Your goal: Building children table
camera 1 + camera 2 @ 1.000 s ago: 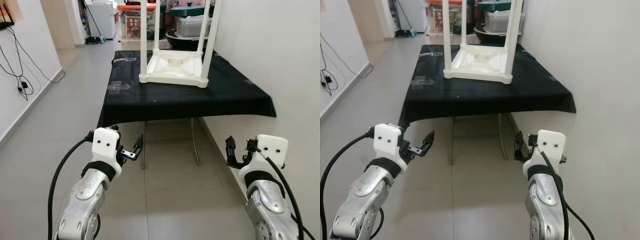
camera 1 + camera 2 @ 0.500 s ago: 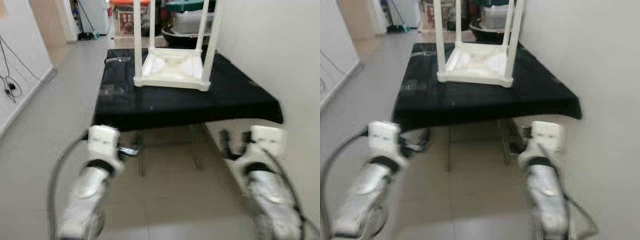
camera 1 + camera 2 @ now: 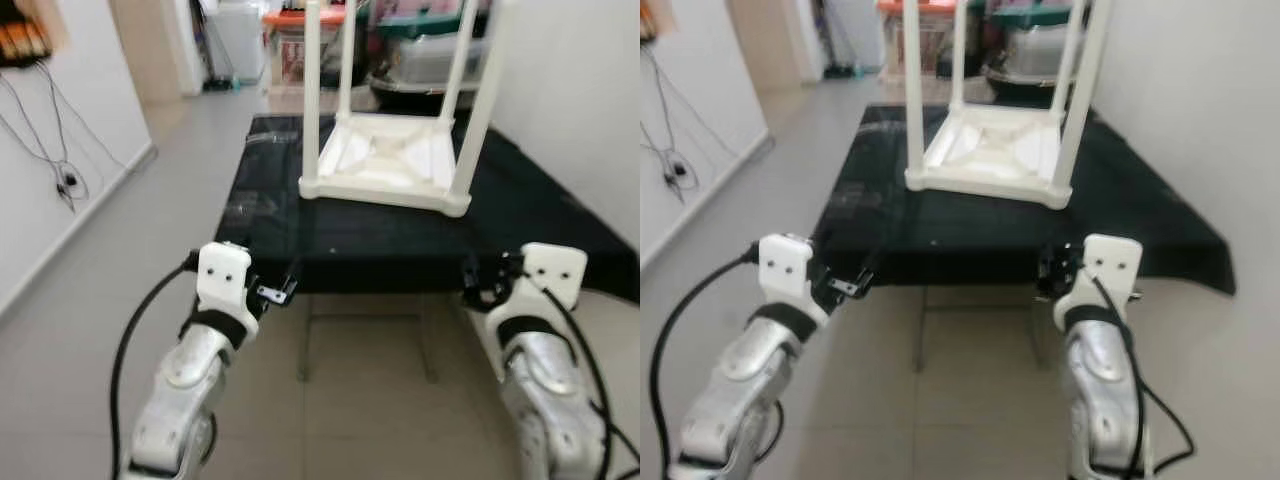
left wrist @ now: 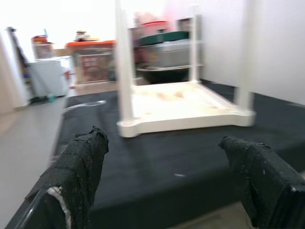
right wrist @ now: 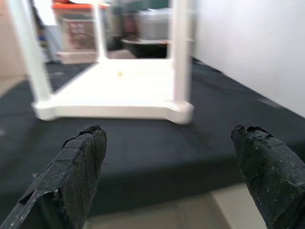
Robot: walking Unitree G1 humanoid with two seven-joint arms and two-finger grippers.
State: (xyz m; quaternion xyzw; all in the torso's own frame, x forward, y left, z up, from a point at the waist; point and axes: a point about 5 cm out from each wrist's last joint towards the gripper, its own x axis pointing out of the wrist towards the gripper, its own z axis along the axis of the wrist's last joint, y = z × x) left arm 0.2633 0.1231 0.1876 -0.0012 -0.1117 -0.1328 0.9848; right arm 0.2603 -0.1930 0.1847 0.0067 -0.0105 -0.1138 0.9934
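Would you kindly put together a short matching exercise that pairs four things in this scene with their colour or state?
Things:
1. children's table
2. tablecloth
3. left claw
4. storage box lid

Descriptions:
A. orange
B. white, upside down with legs pointing up
C. black, draped over a folding table
D. open, fingers spread wide, holding nothing

Pairs: 1-B, 2-C, 3-D, 4-A

Bare black tabletop [image 3: 370, 245] lies before the upturned white table [image 3: 390, 170].
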